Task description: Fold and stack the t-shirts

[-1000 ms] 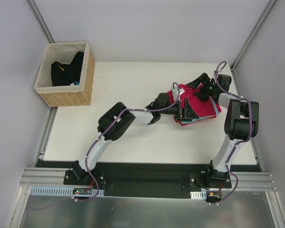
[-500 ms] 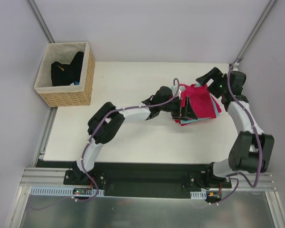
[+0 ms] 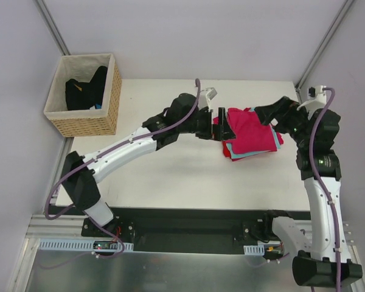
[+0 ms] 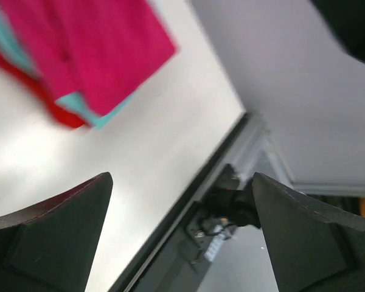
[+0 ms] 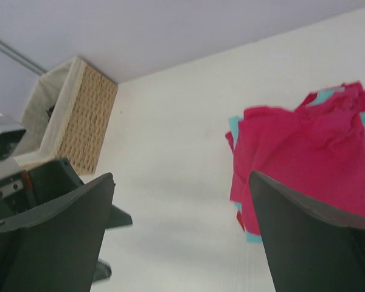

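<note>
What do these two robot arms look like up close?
Both arms are white tubes with chunky black joints. A purple cable loops along the left arm, another along the right arm. The left gripper and right gripper each end in two dark, wedge-shaped fingers.

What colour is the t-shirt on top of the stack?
The top t-shirt is magenta-pink, clearest from the top external view.

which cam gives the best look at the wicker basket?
Top external: the wicker basket sits whole, open top and dark contents visible. Right wrist shows only one woven side and rim, obliquely. Left wrist misses it.
</note>
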### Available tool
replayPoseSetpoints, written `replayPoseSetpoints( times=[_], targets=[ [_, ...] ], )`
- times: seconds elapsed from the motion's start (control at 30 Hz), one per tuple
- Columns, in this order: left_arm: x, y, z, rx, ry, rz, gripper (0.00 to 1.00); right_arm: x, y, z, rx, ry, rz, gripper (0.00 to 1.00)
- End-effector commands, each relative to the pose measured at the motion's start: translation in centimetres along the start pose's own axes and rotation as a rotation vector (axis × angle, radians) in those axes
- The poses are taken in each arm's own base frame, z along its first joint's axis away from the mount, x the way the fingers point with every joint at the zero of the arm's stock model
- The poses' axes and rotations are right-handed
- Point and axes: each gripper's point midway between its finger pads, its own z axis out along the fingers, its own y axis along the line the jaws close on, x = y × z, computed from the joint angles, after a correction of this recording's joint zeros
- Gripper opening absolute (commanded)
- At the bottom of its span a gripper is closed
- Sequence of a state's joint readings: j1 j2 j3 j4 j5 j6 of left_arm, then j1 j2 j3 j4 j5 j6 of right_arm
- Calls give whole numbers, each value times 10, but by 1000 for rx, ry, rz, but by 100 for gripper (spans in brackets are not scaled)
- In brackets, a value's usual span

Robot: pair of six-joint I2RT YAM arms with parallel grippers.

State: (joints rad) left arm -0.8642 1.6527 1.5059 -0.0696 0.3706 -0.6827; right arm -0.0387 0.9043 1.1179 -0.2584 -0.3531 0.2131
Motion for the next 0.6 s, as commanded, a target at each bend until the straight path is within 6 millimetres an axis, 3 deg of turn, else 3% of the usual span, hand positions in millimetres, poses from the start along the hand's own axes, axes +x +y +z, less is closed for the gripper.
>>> replayPoseSetpoints(
  times=[0.0,0.07,0.17,0.27,0.4,0.57],
  targets=[
    [33,84,-50,-410,-18,23,99,54,-3,-17,2,131,-9,96],
    [35,101,-80,-515,-77,38,99,78,-3,-22,-7,178,-10,96],
    [37,111,-117,-596,-150,54,99,106,-3,-23,-15,239,-25,97],
    [38,118,-147,-657,-208,67,99,122,-3,-23,-12,276,-45,96],
    [44,122,-167,-680,-237,58,99,129,0,-21,-13,285,-69,97],
    [52,126,-176,-691,-245,47,99,135,8,-19,-31,301,-93,96]
  ],
)
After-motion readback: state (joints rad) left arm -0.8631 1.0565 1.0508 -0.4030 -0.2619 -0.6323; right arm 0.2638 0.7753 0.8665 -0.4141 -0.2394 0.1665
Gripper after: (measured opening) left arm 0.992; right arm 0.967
